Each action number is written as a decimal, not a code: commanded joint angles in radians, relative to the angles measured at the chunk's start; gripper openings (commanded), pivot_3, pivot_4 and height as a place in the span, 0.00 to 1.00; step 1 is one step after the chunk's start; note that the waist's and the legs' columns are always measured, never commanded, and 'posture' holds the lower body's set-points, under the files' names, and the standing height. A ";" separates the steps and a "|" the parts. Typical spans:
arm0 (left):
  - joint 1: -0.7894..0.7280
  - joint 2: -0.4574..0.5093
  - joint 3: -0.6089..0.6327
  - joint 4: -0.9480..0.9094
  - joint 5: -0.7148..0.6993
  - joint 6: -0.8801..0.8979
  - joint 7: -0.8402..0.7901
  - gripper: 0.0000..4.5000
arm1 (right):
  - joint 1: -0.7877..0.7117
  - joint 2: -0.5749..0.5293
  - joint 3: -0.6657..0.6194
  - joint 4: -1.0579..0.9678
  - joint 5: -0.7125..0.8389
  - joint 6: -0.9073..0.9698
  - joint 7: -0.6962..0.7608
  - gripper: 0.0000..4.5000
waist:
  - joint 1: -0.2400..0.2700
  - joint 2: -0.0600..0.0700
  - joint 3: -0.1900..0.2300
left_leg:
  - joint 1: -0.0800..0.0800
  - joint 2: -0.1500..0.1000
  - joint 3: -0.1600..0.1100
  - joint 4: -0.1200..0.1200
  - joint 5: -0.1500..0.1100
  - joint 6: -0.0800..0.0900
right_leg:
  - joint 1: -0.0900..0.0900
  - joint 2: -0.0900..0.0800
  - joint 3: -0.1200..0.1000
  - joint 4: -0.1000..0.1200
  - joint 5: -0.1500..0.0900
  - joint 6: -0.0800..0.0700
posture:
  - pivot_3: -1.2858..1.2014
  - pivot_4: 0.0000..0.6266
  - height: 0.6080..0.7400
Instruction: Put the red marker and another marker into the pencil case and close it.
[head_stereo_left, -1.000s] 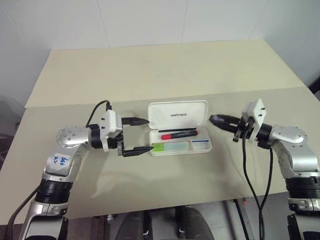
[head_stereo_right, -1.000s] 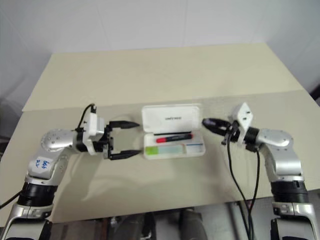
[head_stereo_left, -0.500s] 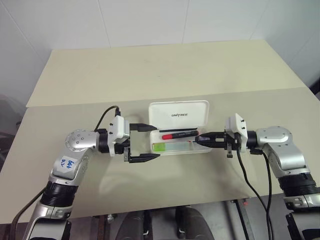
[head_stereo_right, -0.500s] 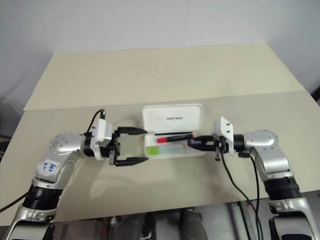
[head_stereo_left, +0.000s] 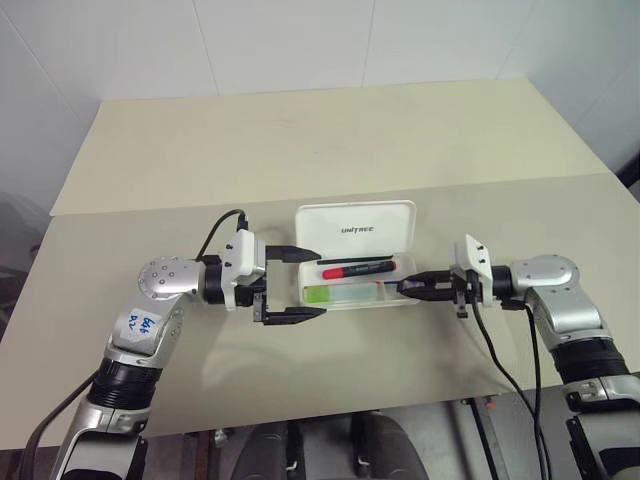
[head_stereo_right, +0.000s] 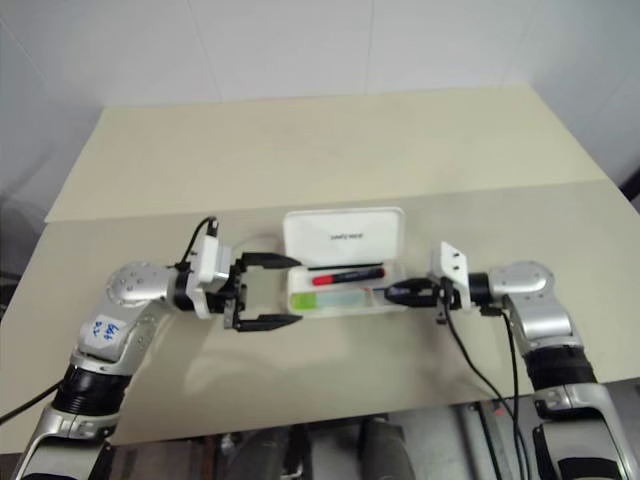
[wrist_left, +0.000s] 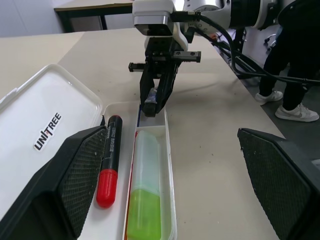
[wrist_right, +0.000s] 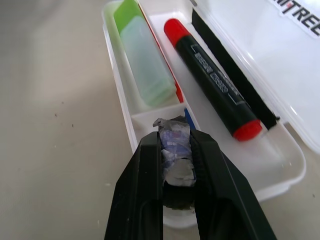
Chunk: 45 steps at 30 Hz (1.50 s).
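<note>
While both markers lay inside the open case (head_stereo_left: 357, 282), the left gripper (head_stereo_left: 293, 285) gaped empty beside it and the right gripper (head_stereo_left: 412, 287), pinched on a crumpled scrap (wrist_right: 175, 155), risked shoving the case when closing

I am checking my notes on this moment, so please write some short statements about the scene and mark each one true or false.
1. The pencil case lies open, its lid raised. True.
2. The red marker lies on the table beside the case. False: it lies inside the case.
3. The green highlighter lies in the case, in the compartment next to the red marker. True.
4. The left gripper is shut on the lid. False: its fingers stand wide apart at the case's left end and hold nothing.
5. The right gripper is at the case's right end, shut on a small crumpled scrap. True.
</note>
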 joint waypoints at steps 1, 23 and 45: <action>-0.023 -0.004 0.008 -0.007 -0.021 -0.004 -0.001 1.00 | -0.020 0.015 -0.002 -0.012 0.009 -0.009 0.006 0.09 | 0.000 0.000 0.000 | 0.000 0.000 0.000 0.000 0.000 0.000 | 0.000 0.000 0.000 0.000 0.000 0.000 | 0.52 0.24 1.00; -0.045 -0.005 0.056 0.065 -0.007 -0.080 0.020 1.00 | 0.020 -0.005 -0.097 -0.146 0.092 0.083 -0.033 0.99 | 0.001 0.000 0.000 | 0.000 0.000 0.000 0.000 0.000 -0.002 | 0.000 0.000 -0.001 -0.001 0.000 0.000 | 0.52 0.24 1.00; -0.065 0.047 0.178 0.316 -0.002 -0.187 -0.014 0.01 | 0.069 -0.080 -0.219 -0.305 0.154 0.058 -0.093 1.00 | 0.001 0.000 0.000 | 0.000 0.000 0.000 0.000 -0.001 -0.001 | 0.000 0.000 -0.001 0.000 0.000 0.000 | 0.52 0.24 1.00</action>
